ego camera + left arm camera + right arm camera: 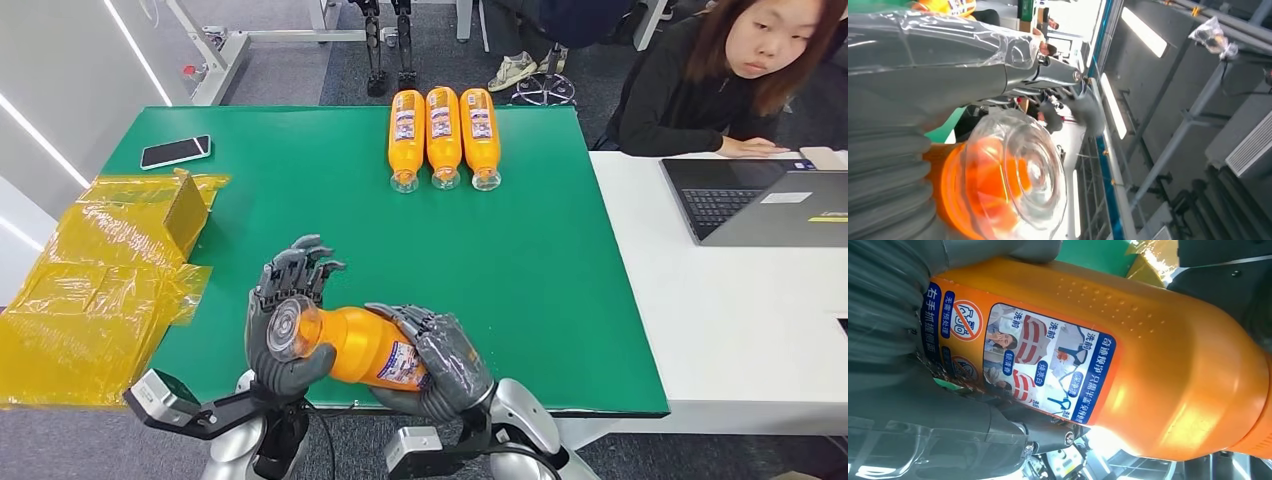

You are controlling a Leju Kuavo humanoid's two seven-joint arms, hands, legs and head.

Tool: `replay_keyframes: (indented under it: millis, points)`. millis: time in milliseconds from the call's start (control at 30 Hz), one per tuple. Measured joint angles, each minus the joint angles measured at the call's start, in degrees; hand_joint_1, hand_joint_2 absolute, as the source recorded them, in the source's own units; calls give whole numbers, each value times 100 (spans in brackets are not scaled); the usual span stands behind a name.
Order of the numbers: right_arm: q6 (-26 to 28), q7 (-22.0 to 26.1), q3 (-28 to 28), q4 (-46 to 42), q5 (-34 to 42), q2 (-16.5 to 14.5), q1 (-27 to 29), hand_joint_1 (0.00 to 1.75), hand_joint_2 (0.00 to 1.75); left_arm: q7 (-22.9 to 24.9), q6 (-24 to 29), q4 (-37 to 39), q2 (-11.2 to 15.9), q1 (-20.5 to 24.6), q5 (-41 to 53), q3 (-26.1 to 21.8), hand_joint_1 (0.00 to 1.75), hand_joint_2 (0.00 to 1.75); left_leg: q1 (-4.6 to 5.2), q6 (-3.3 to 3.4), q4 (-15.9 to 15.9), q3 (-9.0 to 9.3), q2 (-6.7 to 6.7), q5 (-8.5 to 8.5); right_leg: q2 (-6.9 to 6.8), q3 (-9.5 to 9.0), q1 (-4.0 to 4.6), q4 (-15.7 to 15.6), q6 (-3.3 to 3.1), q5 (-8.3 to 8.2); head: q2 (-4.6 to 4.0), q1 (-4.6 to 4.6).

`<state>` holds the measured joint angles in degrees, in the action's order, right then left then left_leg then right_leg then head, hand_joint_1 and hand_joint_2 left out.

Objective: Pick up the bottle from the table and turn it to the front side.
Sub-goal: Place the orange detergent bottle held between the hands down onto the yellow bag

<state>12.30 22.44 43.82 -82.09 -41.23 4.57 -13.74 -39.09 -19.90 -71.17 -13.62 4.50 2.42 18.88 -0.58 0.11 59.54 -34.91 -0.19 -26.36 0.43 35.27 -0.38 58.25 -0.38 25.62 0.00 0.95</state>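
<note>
From the head view, we hold the orange bottle point(362, 347) in the air over the near edge of the green counter point(540, 270), at 6 o'clock. It lies sideways, clear cap at 9 o'clock. Our left hand point(285, 320) grips the cap end; our right hand point(440, 360) grips the body.

The left wrist view shows the clear cap point(1018, 175) close up.

The right wrist view shows the bottle's label point(1043, 365) with Chinese writing.

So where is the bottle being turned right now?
In the head view the bottle is held off the green table near its front edge, lying sideways between the left hand at its cap and the right hand on its body.
</note>
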Motion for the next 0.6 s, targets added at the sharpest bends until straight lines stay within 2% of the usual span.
replay_keyframes:
  millis: [67, 100, 200, 233, 600]
  points:
    - [-48, 11, 1, 2, 47, -21, -7, 175, 175, 1, 13, 0, -2, 3, 1, 0, 0, 175, 0, 0, 0, 0, 0, 0, 0, 0, 0, 0, 0, 0, 0, -1]
    - [-85, 27, 1, 4, 90, -30, -10, 175, 175, 1, 24, 0, -3, 3, 1, 0, 15, 175, 0, 0, 0, 0, 0, 0, 0, 0, 0, 0, 0, 0, 0, 0]
    - [-205, 97, 1, 23, 237, -55, -16, 175, 175, -1, 57, 0, -4, 4, 1, 3, 145, 175, 0, 0, 0, 0, 0, 0, 0, 0, 0, 0, 0, 0, 0, 0]
    - [-242, 118, 3, 38, 280, -65, -18, 175, 175, -1, 60, -1, -4, 4, -3, 7, 174, 175, 0, 0, -1, 0, 0, 0, 0, 0, 0, 0, 0, 0, 0, 0]
    - [-285, 243, 90, 306, 555, -146, -153, 175, 175, -55, -77, -31, 11, -10, -101, 56, 175, 175, 0, 0, 0, -2, -1, 0, -1, 0, 0, 1, 0, 0, 0, 0]
